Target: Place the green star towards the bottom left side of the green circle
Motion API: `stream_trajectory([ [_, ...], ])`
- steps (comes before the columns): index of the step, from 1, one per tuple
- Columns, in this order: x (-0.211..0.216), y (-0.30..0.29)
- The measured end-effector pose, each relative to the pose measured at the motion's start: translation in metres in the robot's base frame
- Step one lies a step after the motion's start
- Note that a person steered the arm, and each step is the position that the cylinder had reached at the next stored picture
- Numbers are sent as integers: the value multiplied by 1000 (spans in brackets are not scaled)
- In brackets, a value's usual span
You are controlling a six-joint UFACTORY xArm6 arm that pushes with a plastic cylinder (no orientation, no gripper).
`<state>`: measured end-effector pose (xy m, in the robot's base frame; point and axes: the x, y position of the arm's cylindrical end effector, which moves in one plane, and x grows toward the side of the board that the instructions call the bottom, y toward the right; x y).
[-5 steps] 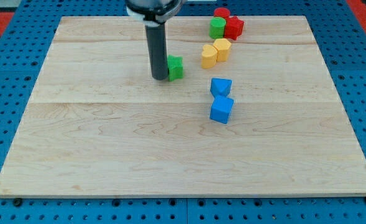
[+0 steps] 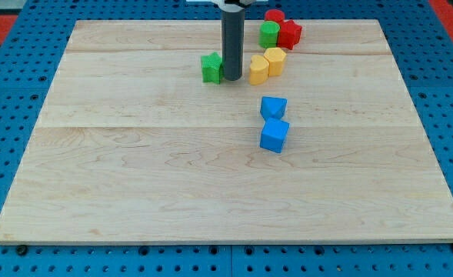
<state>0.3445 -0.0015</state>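
The blue pegboard (image 2: 11,92) is showing around the wooden board (image 2: 134,177) on every side, its holes running in even rows. No brand, label or writing is showing anywhere on the pegboard, the board or the blocks.

Going from the view's left, the left half of the board is lying bare. The green star (image 2: 211,68) is sitting in the upper middle, well to the view's left and below the green circle. My tip (image 2: 232,79) is standing just beside the star on its right, touching it or very nearly so; the dark rod (image 2: 232,42) is rising straight up out of the view's top. There is no pincer on this arm, only the rod, so no spread or squeeze is showing.

Just right of the rod, two yellow blocks (image 2: 266,65) are sitting touching each other, their shapes hard to make out. Above them, near the board's top edge, the green circle (image 2: 268,33) is pressing against a red star (image 2: 289,33) on its right, with a second red block (image 2: 274,15) sitting just behind the pair.

Below the yellow pair, two blue blocks are lying one under the other and touching: an upper blue block (image 2: 273,107) and a lower blue cube (image 2: 274,135).
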Motion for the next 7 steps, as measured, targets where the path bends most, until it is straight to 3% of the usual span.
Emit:
stream_trajectory([
  [2, 2, -35],
  [3, -16, -53],
  [5, -31, -124],
  [7, -59, -72],
])
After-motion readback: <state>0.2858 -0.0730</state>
